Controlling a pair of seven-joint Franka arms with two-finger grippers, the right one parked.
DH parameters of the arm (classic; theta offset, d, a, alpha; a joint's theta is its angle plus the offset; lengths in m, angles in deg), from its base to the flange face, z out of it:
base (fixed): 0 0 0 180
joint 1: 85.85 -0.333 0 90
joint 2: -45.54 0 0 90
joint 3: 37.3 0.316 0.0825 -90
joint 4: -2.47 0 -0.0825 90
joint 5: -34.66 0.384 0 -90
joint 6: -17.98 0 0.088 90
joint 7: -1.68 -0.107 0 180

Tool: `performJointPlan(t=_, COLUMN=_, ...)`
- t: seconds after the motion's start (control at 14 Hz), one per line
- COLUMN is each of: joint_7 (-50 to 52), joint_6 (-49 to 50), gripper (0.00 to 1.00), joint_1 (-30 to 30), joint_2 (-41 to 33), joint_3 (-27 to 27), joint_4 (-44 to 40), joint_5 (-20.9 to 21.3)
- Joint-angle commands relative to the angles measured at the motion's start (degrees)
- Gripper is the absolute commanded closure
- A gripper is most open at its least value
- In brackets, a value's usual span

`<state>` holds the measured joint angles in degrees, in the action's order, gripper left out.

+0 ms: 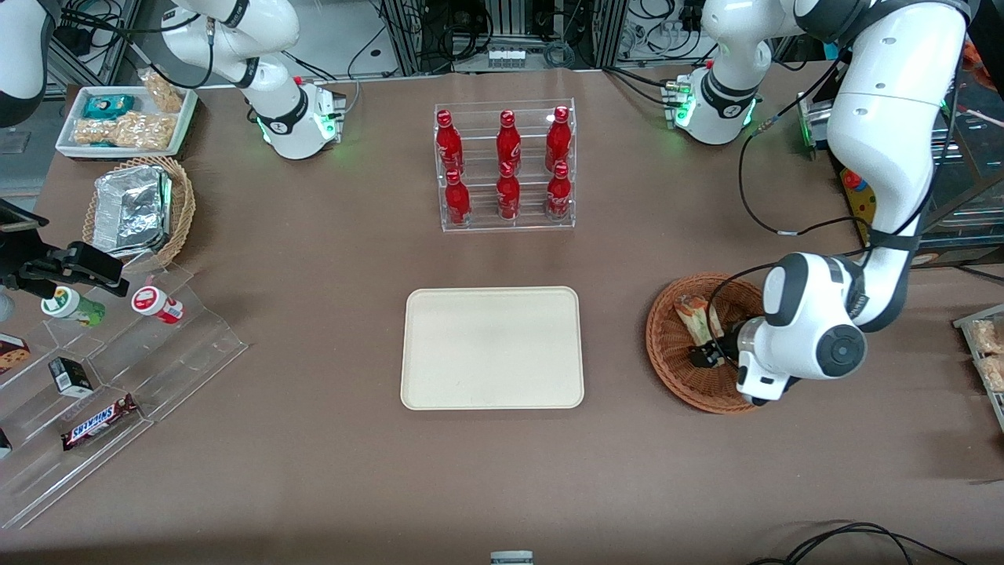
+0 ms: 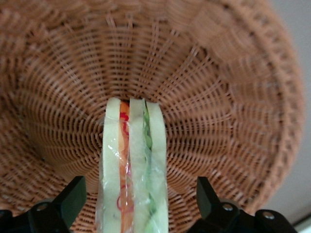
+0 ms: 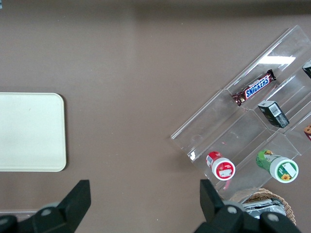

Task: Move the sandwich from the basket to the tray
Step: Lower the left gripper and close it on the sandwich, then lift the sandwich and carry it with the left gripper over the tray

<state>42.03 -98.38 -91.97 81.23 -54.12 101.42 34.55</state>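
Desk scene: claw spread wide astride sandwich in basket.
Risk: slick wrap slips during lift toward tray.

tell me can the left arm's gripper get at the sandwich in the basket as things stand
Probably yes. The gripper is open, low in the basket, with a finger on each side of the sandwich and nothing gripped between them.
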Motion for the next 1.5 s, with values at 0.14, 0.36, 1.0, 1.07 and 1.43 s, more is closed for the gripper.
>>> performJointPlan(t=0.14, joint_7=1.0, joint_6=-2.4, gripper=0.00, joint_1=0.7, joint_2=-3.3, joint_3=0.0, joint_4=7.0, joint_5=0.5)
performJointPlan(t=0.36, joint_7=1.1, joint_6=0.6, gripper=0.92, joint_1=0.5, joint_2=-5.9, joint_3=0.0, joint_4=6.9, joint_5=0.5)
performJointPlan(t=1.0, joint_7=-15.7, joint_6=13.7, gripper=0.96, joint_1=6.7, joint_2=-6.9, joint_3=-3.7, joint_4=-7.3, joint_5=-0.3)
performJointPlan(t=1.07, joint_7=-16.6, joint_6=13.6, gripper=0.97, joint_1=8.4, joint_2=-6.2, joint_3=-3.9, joint_4=-7.9, joint_5=-0.2)
performJointPlan(t=1.43, joint_7=-16.7, joint_6=13.0, gripper=0.96, joint_1=21.4, joint_2=5.0, joint_3=-3.7, joint_4=-20.3, joint_5=2.4)
